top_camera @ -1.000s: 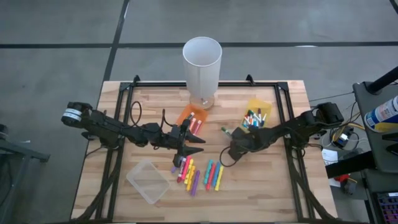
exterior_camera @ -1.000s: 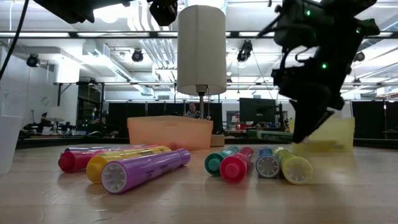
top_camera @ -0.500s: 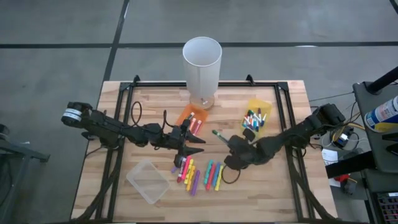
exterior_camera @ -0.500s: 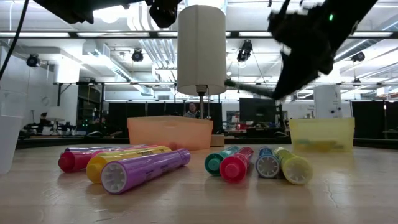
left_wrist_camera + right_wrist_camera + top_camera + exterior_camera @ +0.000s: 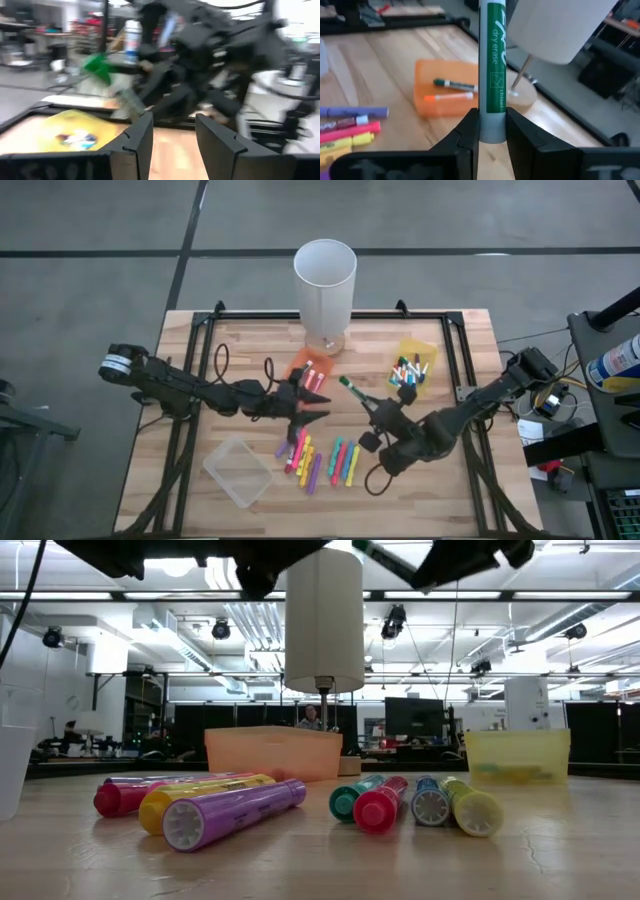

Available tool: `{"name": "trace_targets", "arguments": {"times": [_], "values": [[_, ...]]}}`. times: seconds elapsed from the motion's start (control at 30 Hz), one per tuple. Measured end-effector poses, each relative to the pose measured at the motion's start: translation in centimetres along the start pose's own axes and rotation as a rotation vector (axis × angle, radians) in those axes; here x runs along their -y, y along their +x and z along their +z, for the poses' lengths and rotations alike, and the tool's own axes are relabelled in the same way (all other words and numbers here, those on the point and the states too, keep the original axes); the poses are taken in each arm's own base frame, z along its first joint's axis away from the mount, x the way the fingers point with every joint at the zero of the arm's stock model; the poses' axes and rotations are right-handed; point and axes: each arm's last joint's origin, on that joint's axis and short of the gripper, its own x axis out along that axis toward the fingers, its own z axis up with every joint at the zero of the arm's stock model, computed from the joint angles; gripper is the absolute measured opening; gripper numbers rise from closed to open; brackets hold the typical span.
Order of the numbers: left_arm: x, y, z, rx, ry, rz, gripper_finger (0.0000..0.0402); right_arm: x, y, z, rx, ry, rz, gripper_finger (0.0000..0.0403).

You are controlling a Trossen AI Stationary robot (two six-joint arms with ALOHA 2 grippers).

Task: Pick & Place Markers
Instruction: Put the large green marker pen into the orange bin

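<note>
My right gripper (image 5: 368, 402) hangs above the table's middle, shut on a green dry-erase marker (image 5: 492, 75) whose green end (image 5: 344, 382) points toward the orange bin (image 5: 310, 370). My left gripper (image 5: 320, 408) is open just left of it, above the loose markers, with nothing between its fingers (image 5: 137, 140). Several coloured markers (image 5: 320, 460) lie flat on the wood in two clusters, also seen up close in the low view (image 5: 230, 805). The orange bin (image 5: 447, 92) holds three markers. The yellow bin (image 5: 412, 367) holds several. My right gripper pinches the green marker by its pale end (image 5: 492, 131) between its two fingers (image 5: 469, 131). The marker sticks out past the fingertips, roughly in line with them, slanting toward the table's far left. It is lifted clear of the table.
A tall white cylinder (image 5: 325, 280) stands on a round base at the far edge, just behind the orange bin. A clear plastic bin (image 5: 238, 471) sits at the near left. Black frame rails (image 5: 195, 380) run along both sides of the wooden table.
My right gripper has risen from beside the yellow bin, carrying the green marker up and toward the orange bin. It has turned as it rose, so the marker now points far-left. In the low view it has climbed to the top edge.
</note>
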Motion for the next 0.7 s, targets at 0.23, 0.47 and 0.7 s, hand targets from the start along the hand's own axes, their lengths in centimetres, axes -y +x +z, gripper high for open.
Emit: {"name": "trace_targets", "arguments": {"times": [0.23,0.47,0.7], "values": [[-0.3,0.0,-0.1,0.003,-0.003,0.102,0.0142,-0.9,-0.8,0.3,0.066,-0.015,0.022,0.0063],[-0.3,0.0,0.0,0.009,-0.023,0.101,0.0142,-2.7,-1.1,0.9,0.11,-0.041,0.112,0.0063],[-0.2,0.0,0.1,0.01,-0.018,0.067,0.0142,-3.3,-0.9,0.9,0.113,-0.061,0.143,0.0063]]}}
